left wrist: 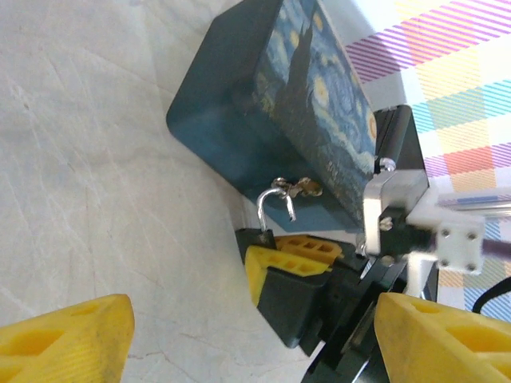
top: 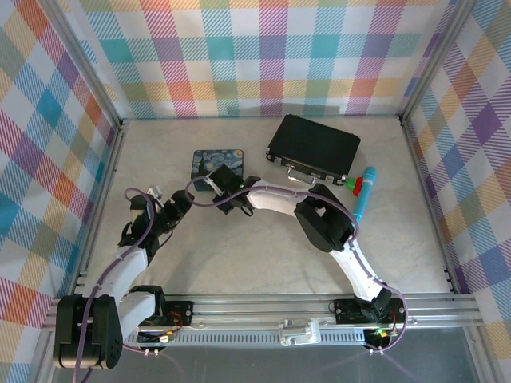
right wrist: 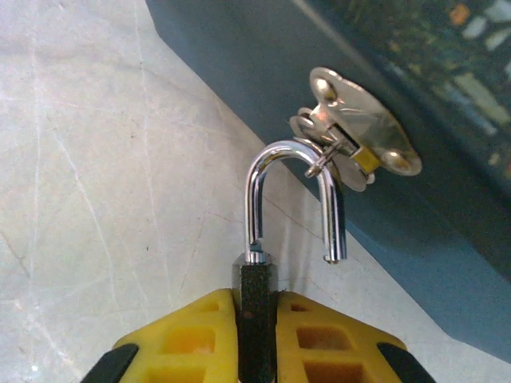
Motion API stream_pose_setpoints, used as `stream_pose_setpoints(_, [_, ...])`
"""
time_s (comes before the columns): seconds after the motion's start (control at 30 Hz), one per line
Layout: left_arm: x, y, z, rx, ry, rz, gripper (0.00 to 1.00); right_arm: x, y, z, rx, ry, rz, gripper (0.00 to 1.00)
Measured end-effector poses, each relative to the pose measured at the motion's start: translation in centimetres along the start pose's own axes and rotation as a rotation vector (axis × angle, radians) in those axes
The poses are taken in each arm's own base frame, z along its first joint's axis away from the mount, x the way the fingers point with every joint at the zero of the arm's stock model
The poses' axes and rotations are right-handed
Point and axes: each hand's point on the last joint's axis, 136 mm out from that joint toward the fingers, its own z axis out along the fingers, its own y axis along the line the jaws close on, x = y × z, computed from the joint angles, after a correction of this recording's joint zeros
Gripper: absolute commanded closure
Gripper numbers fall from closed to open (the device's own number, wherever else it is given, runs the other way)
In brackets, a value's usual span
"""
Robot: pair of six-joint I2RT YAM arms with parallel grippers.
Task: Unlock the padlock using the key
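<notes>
One pale, marbled table point(top: 239, 263) carries everything. Toward the back on my right lies the black case point(top: 314, 148), its silver handle facing me. Left of it sits the blue starry-night tin point(top: 217, 166). A teal marker point(top: 363, 195) lies just beside the case's right end.

My left claw point(left wrist: 251, 319) hangs near the tin with its yellow fingers spread wide and nothing between them.

My right claw point(right wrist: 255, 303) is at the tin's near side wall. Its two yellow fingers are pressed tight on the padlock point(right wrist: 255, 279), pinching the dark body from both sides. The bright shackle point(right wrist: 255, 199) arches up out of my grip toward the tin. One leg is seated in the body and the other hangs free beside it, so the lock stands open.

The tin's clasp is a small silvery cluster at the crown of the shackle, against the tin's wall. I cannot tell whether it is hooked on the shackle or only touching it.
</notes>
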Motion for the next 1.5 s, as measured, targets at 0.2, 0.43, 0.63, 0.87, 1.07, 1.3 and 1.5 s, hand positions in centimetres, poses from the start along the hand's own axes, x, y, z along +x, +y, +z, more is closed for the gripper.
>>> stream_pose_setpoints(0.2, [1.6,0.3,0.6,0.018,0.033,-0.009,0.32,0.2,0.3,-0.2,-0.157,0.006,0.057,1.00])
stream_pose_setpoints(0.43, [3.6,-0.2,2.9,0.040,0.088,-0.012,0.57,0.7,0.8,-0.6,-0.333,0.020,0.107,1.00])
stream_pose_setpoints(0.63, [5.6,-0.1,5.6,0.013,0.128,-0.013,0.67,1.2,1.9,-1.0,-0.415,0.028,0.136,1.00])
stream_pose_setpoints(0.87, [5.3,0.0,8.2,0.012,0.090,-0.032,0.66,1.8,2.8,-1.9,-0.530,0.047,0.202,1.00])
stream_pose_setpoints(1.07, [4.6,-0.2,9.5,0.028,0.063,-0.029,0.72,2.0,3.3,-2.3,-0.585,0.057,0.237,1.00])
stream_pose_setpoints(1.3, [5.1,-0.6,10.7,0.064,0.065,-0.040,0.74,1.8,3.3,-2.6,-0.635,0.049,0.296,1.00])
stream_pose_setpoints(1.5, [5.2,-0.9,10.9,0.088,0.064,-0.045,0.78,1.6,3.3,-3.0,-0.714,0.041,0.377,1.00])
